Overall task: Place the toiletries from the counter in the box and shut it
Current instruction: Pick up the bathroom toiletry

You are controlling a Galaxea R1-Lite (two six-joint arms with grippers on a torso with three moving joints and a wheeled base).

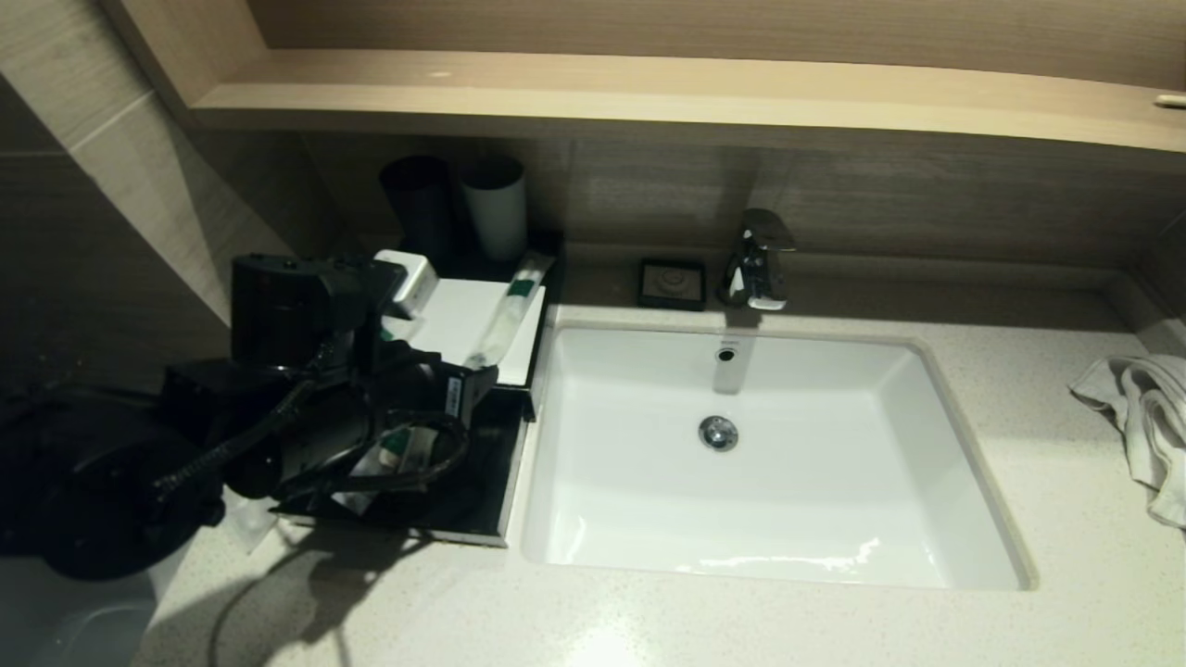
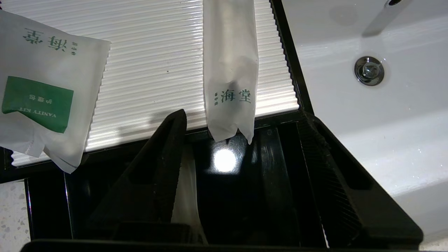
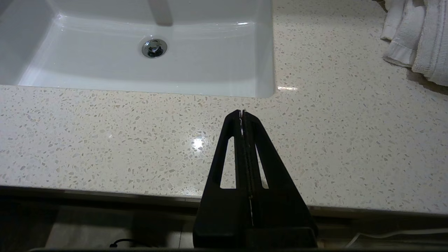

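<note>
Black box [image 1: 491, 500] on the desk [image 1: 649, 621], just left of the sink [image 1: 964, 482]; its white ribbed lid [image 1: 463, 320] lies open on the far side. A long white sachet [image 1: 508, 310] rests on the lid near the right edge, its near end overhanging the box interior in the left wrist view [image 2: 229, 87]. A flat white packet with a green label [image 2: 42, 101] lies on the left part of the lid, also overhanging its near edge. Further sachets [image 1: 394, 454] sit inside the box beneath the arm.

Left gripper [image 1: 454, 394], above the open box, pointing toward the lid. In the left wrist view [image 2: 241, 119] its fingers [image 2: 168, 154] stand wide apart; a white wrapper [image 2: 187, 196] shows just beside the inner face of one finger, and whether it is touched cannot be told. Nothing is clamped between the tips.

Right gripper [image 3: 242, 112], out of the head view, hovering over the near desk edge in front of the sink's right corner; its fingers [image 3: 227, 147] are pressed together with nothing between them.

Surroundings: faucet [image 1: 758, 259] and small black dish [image 1: 672, 283] at the far side of the sink; two cups [image 1: 496, 206] at the far left; a white towel [image 1: 1144, 417] at the far right of the desk.
</note>
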